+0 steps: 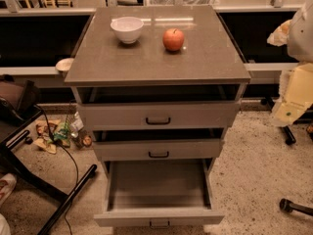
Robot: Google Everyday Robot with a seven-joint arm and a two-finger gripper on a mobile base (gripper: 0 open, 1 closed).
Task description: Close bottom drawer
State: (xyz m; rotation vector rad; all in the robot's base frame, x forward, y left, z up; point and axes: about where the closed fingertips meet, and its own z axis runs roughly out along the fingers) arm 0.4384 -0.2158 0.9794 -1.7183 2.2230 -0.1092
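Observation:
The grey cabinet stands in the middle of the camera view with three drawers. The bottom drawer is pulled far out towards me. Its shallow box is open to view and holds nothing, and its small dark bar handle sits at the frame's lower edge. The middle drawer and the top drawer are each out a little. My gripper is part of the pale arm at the right edge, level with the top drawer. It is well to the right of the cabinet and apart from it.
A white bowl and a red apple sit on the cabinet top. Black frame legs, a cable and small litter lie on the floor at left. A chair castor is at the lower right.

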